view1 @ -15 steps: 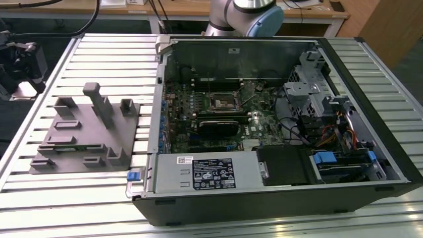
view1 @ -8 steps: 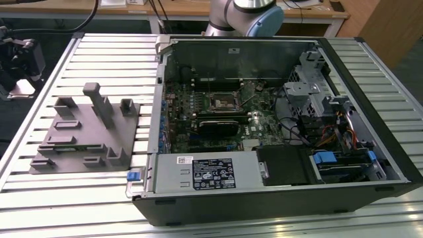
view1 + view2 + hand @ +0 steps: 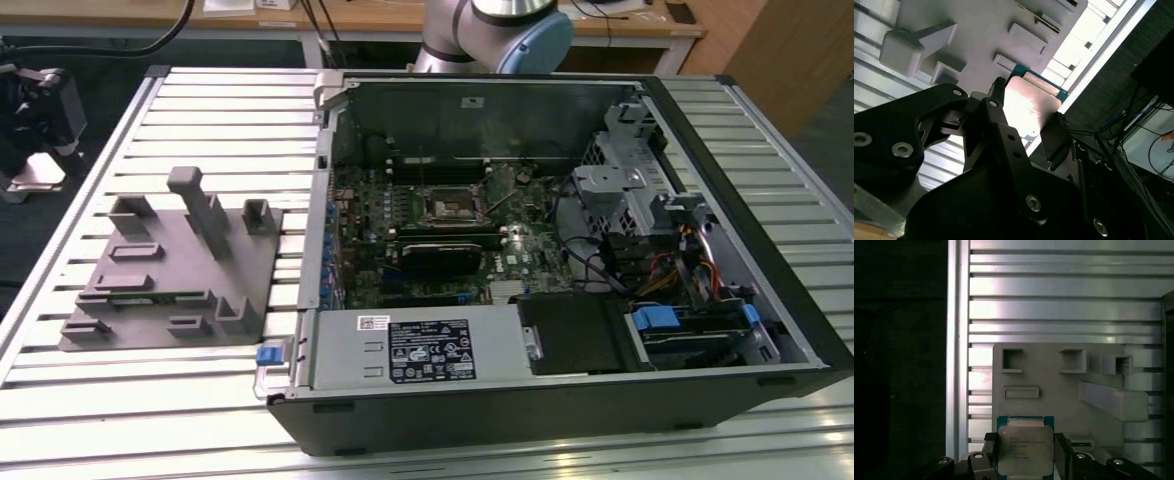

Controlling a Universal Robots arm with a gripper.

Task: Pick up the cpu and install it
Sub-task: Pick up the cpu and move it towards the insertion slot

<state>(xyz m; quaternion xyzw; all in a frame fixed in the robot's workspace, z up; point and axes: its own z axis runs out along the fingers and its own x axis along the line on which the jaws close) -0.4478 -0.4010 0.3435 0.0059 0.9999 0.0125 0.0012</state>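
The gripper (image 3: 1025, 446) hangs above the slatted desk (image 3: 1064, 300), its fingers (image 3: 1062, 456) pinching the cpu (image 3: 1025, 452) by two opposite edges. In the first wrist view the chip faces the camera flat-on, silver lid up and a green rim showing. It looks near square, with no clear long axis, and its sides line up with the grey fixture block (image 3: 1054, 390) below. In the exterior view the open computer case (image 3: 561, 410) stands just beside that block, with the black socket frame (image 3: 451, 207) mid-board and drive cages (image 3: 627, 160) and cables (image 3: 667, 270) towards the exterior view's right.
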